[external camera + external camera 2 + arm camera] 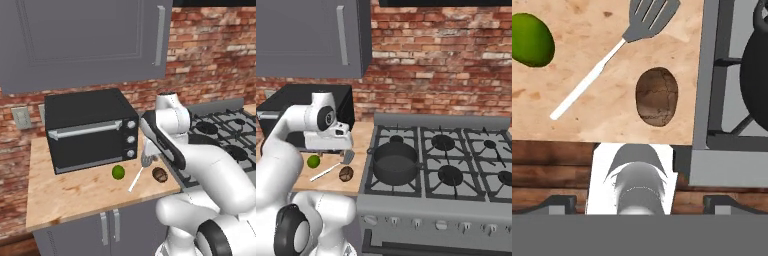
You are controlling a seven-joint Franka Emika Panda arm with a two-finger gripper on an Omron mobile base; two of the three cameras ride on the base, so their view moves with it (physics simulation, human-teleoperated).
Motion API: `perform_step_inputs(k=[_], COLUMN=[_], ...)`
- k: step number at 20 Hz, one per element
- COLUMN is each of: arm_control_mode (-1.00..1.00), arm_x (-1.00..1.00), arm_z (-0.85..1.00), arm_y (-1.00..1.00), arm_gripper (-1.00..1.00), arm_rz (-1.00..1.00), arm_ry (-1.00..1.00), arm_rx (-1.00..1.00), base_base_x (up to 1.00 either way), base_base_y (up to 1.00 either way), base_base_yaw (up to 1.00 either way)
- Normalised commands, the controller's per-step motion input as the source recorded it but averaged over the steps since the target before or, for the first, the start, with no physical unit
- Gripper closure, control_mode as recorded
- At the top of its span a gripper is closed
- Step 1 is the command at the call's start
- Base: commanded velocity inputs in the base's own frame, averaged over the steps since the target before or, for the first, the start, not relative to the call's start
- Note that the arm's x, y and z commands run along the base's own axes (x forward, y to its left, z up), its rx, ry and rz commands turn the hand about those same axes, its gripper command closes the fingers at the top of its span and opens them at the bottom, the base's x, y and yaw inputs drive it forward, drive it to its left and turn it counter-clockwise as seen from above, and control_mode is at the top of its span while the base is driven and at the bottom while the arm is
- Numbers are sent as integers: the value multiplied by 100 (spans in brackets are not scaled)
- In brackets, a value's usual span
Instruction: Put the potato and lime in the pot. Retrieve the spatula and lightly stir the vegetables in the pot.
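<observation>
hovering spread above the potato (656, 97), tool (639, 202); spatula (614, 52) and lime (531, 40) lie beside.

Counter (75, 195) looks like pale matte wood grain. Spatula (607, 57) has a grey metal slotted head, smooth pale handle. Potato (656, 96) is rough and mottled, lime (531, 40) glossy-ish, pot (394, 162) dull dark metal.

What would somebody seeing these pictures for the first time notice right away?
Probably the bright green lime on the wooden counter, in front of the black toaster oven. Beside it lie the spatula and the brown potato, close to the stove's edge. On the stove, the dark pot sits empty on the front-left burner.
</observation>
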Motion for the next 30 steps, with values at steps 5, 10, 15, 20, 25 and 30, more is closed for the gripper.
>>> perform_step_inputs(k=[5,10,15,20,25,30], arm_control_mode=[-100,-100,-100,-100,-100,-100], arm_x=[1,21,70,75,18,-12], arm_z=[-94,-65,3,5,-19,-35], arm_y=[-1,0,0,0,0,0], arm_gripper=[-100,-100,-100,-100,-100,-100], arm_rz=[0,0,0,0,0,0], arm_ry=[-7,-10,1,9,10,10], arm_rx=[0,0,0,0,0,0], base_base_x=[0,0,0,0,0,0], base_base_y=[0,0,0,0,0,0], base_base_yaw=[0,0,0,0,0,0])
